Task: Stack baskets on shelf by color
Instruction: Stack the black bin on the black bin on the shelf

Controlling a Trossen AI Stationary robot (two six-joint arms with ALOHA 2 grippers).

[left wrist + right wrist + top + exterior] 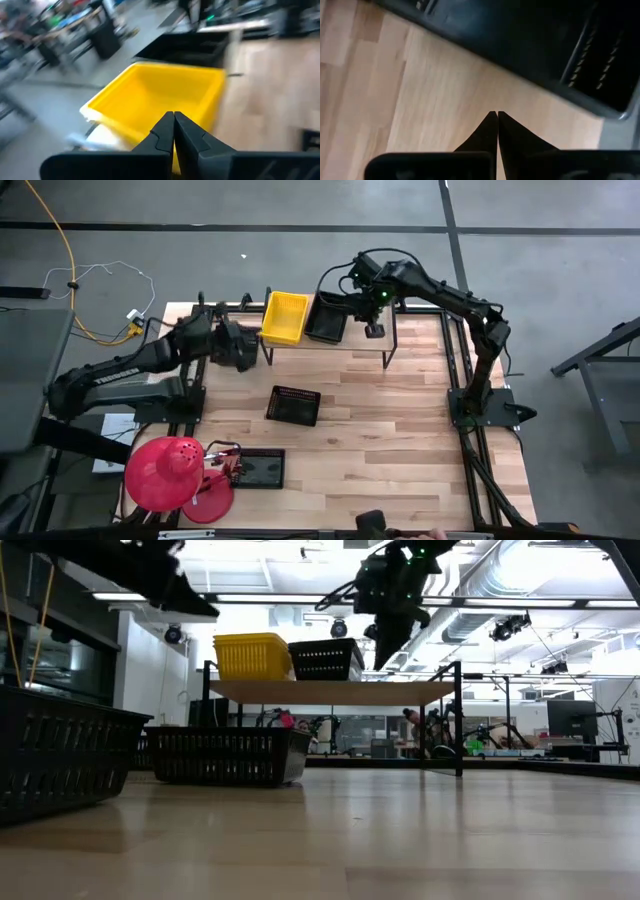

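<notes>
**Two baskets up, three still on the table**

The yellow basket [284, 317] and a black basket [327, 318] sat side by side on the shelf [400, 341]. The right gripper [374, 330] hung just beside the black one, fingers pressed together, holding nothing. The left gripper [243, 348] hovered near the yellow basket, likewise closed and empty. Three more black baskets [293, 405] lay on the table [400, 440]. Stacking another slightly off-square could push the shelved basket over the back edge.
</notes>
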